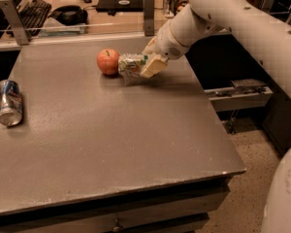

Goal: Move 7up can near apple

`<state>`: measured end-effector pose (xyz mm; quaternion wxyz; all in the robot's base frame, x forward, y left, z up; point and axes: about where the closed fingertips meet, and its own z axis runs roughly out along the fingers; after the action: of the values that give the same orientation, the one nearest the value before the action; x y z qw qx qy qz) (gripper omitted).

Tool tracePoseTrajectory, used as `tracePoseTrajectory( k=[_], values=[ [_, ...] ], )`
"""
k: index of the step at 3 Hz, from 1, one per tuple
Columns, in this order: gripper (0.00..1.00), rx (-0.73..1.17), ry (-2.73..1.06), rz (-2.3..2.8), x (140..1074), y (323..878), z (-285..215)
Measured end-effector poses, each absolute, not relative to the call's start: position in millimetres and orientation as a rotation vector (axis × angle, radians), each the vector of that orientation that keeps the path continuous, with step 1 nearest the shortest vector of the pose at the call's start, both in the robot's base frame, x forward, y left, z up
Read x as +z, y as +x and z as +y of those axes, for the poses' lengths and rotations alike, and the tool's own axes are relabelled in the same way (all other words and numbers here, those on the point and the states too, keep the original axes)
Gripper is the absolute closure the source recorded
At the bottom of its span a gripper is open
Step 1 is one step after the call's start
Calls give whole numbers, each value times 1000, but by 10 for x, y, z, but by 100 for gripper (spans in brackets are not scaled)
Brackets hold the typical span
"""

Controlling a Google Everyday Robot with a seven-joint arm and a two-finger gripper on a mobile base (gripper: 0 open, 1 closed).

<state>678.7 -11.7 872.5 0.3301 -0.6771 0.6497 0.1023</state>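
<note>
Thick white arm (242, 18), cream jaws at its tip

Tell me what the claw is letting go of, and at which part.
The claw is letting go of the 7up can at the end away from the apple, the can lying sideways.

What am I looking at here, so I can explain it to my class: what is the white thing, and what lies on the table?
The white thing is a robot arm. One camera looks down across a grey table; where it is mounted cannot be told. At the arm's end, the gripper, a two-finger clamp, is letting go of a 7up can lying sideways, right beside a red apple on the table's far side. A blue-and-silver can lies on its side near the left edge.
</note>
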Motion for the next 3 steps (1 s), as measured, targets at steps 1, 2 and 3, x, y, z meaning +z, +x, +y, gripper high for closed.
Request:
tracePoseTrajectory(
  k=[1,2,3],
  values=[
    [5,287,-1786,1690,8692,6784,-38],
    [0,303,-1805,1680,8681,6766,21],
    [0,303,-1802,1671,8743,6755,-38]
  ],
)
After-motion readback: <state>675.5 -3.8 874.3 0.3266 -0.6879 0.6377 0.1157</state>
